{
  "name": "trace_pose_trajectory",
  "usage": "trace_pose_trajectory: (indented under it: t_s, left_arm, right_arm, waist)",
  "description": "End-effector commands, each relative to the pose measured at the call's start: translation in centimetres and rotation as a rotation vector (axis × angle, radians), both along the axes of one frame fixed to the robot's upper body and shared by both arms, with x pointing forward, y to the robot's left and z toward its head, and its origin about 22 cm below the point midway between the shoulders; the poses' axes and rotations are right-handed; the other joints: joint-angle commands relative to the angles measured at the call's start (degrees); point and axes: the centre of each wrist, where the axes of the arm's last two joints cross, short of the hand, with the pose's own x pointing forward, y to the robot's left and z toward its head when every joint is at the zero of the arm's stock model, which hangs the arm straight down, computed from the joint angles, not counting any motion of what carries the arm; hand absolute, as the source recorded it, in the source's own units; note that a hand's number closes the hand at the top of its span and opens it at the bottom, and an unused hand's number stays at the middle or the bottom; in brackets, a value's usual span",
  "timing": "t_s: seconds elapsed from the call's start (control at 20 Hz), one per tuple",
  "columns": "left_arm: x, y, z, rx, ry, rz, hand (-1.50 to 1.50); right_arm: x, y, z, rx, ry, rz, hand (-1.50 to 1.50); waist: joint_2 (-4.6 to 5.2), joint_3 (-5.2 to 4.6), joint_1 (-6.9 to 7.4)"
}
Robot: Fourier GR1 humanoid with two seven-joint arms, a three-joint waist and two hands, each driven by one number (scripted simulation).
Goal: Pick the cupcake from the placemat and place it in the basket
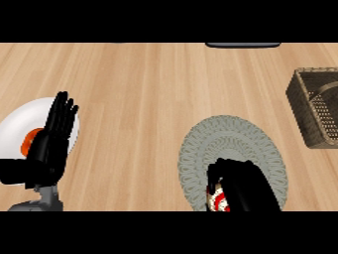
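A round grey woven placemat (230, 144) lies on the wooden counter at the lower right. At its near edge the cupcake (217, 201), with a red and white striped wrapper, shows only as a small patch. My right hand (243, 184) covers it from above, fingers curled round it. The brown wicker basket (331, 136) with a handle stands at the right edge, apart from the placemat. My left hand (54, 136) rests at the left with straight fingers pointing up.
A white plate (10, 130) lies under the left hand, with an orange object (31, 138) on it, mostly hidden. A dark flat object (242, 44) sits at the counter's far edge.
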Motion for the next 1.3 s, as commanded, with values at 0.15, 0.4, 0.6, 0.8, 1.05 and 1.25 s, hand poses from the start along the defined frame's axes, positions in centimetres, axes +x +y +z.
trace_pose_trajectory:
  t_s: [0.15, 0.4, 0.6, 0.8, 1.05, 1.25]
  left_arm:
    - [-0.9, 0.5, 0.5, -0.005, 0.009, -0.009, 0.00]
    - [-1.2, -0.2, -1.4, 0.005, 0.016, 0.001, 0.00]
    - [0.5, 0.5, -1.6, 0.000, 0.004, 0.020, 0.00]
    - [-0.7, -0.2, -0.5, -0.003, 0.001, 0.000, 0.00]
    - [-0.7, -1.6, -0.2, -0.013, -0.003, -0.003, 0.00]
    - [-2.3, 1.6, -0.2, -0.002, 0.018, 0.010, 0.00]
  right_arm:
    - [-4.6, 0.0, 7.5, 0.345, -0.180, 0.011, 1.50]
    - [-8.8, -3.6, 12.8, 0.462, -0.289, 0.004, 1.50]
    - [-8.4, -3.2, 13.6, 0.472, -0.271, -0.008, 1.50]
    - [-8.6, -4.3, 14.3, 0.417, -0.276, -0.122, 1.50]
    - [-6.5, -5.6, 15.3, 0.271, -0.326, -0.222, 1.50]
    - [-5.4, -7.5, 15.8, 0.171, -0.343, -0.270, 1.50]
  waist:
    - [-0.35, -0.02, -0.09]
    - [-0.38, -0.07, -0.61]
    - [-0.01, -0.13, -0.72]
    - [-0.32, -0.07, -0.70]
    - [-0.14, 0.00, -0.59]
    - [-0.25, 0.02, -0.16]
